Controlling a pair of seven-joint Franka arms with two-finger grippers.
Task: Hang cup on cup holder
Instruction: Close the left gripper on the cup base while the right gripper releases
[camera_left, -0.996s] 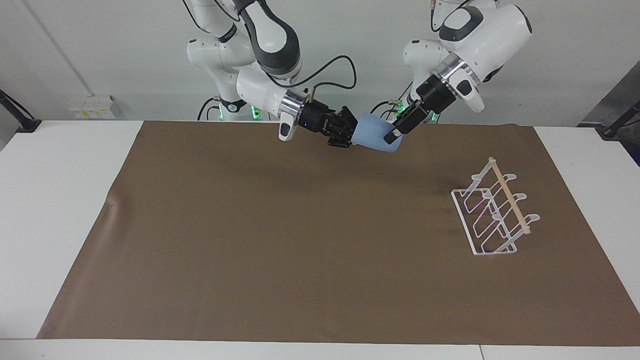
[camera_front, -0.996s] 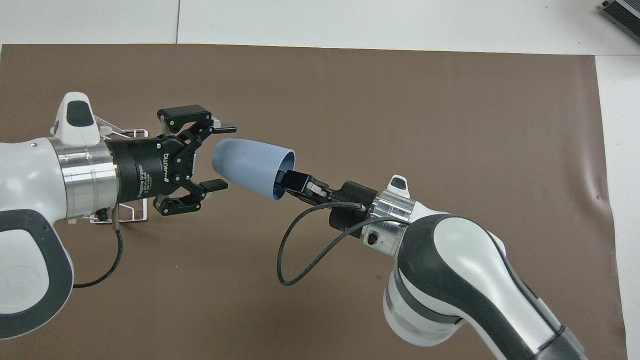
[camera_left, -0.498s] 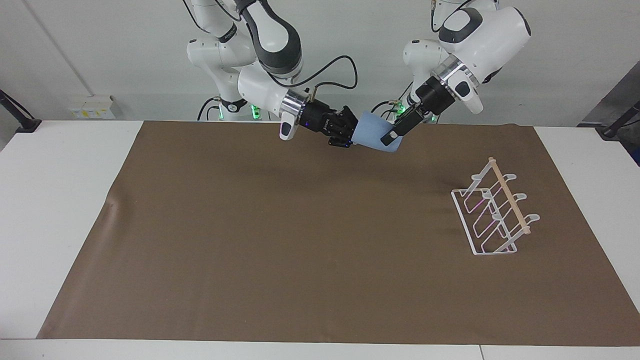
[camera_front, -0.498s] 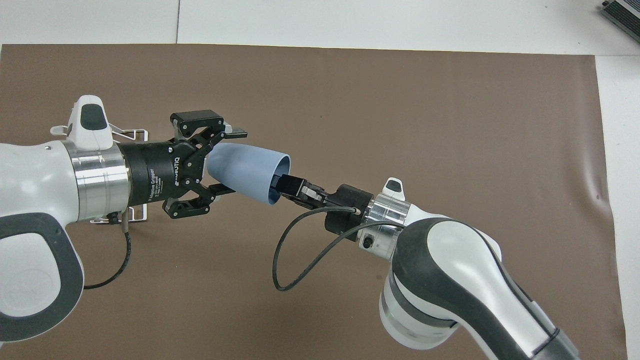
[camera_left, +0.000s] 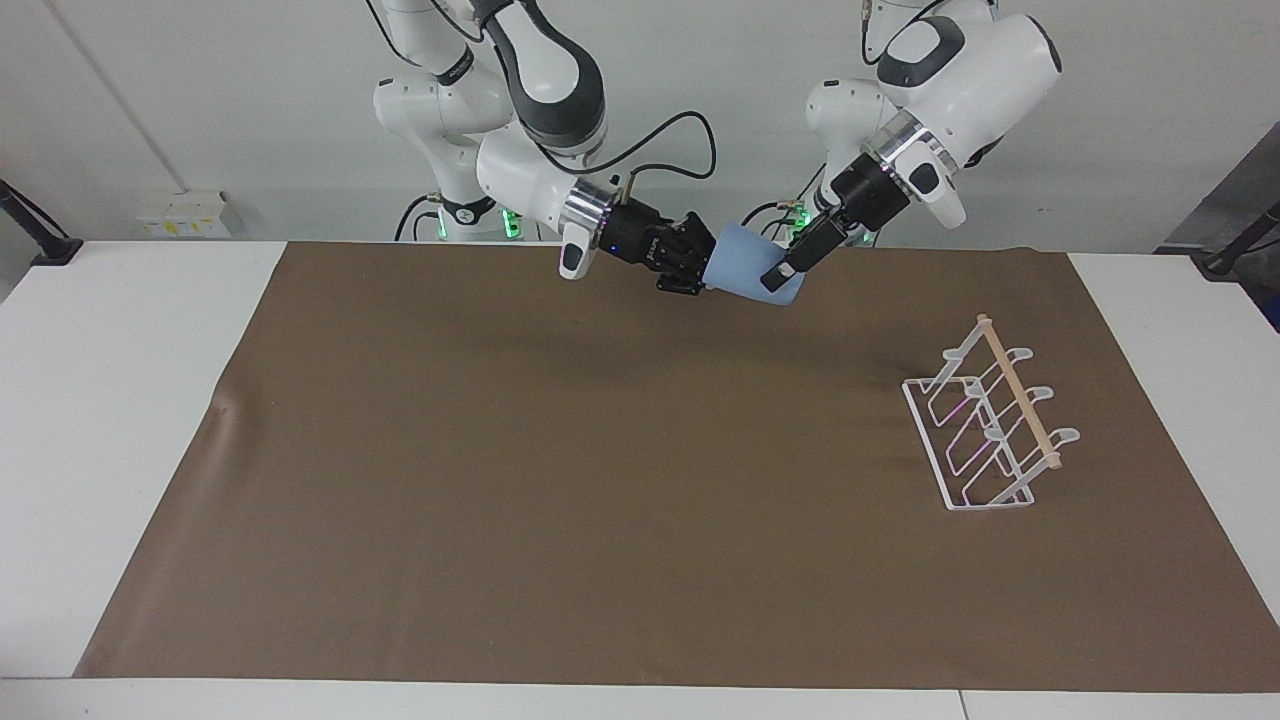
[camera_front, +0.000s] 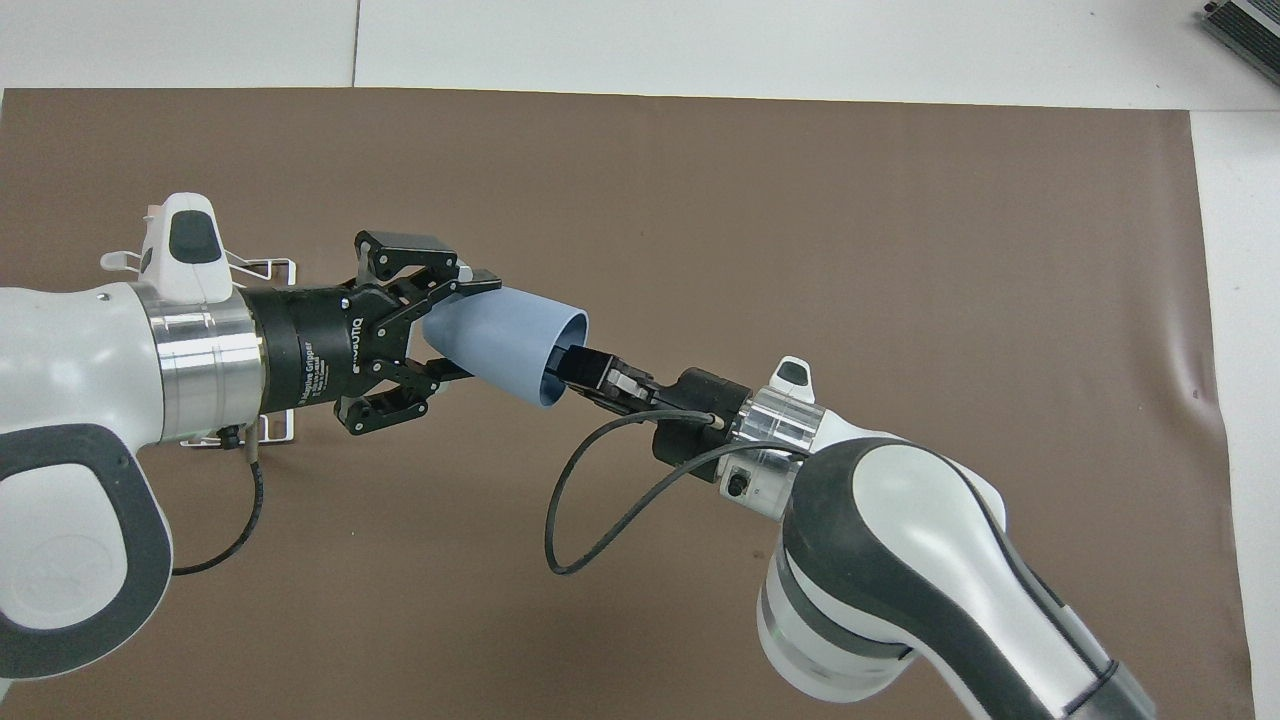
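Blue plastic, the cup (camera_front: 505, 344) hung on its side in the air over the brown mat (camera_left: 560, 520), near the mat's edge by the robots. Nothing but the right gripper's (camera_front: 578, 368) fingertips sat inside its open mouth; I could not tell if they still pinched the rim. The left gripper (camera_front: 455, 330) was clenched around the cup's narrow bottom end. A second ago that gripper was wide open and just short of the cup. The white wire cup holder (camera_left: 990, 430) stood toward the left arm's end of the table, well apart from the cup, with bare mat between them.
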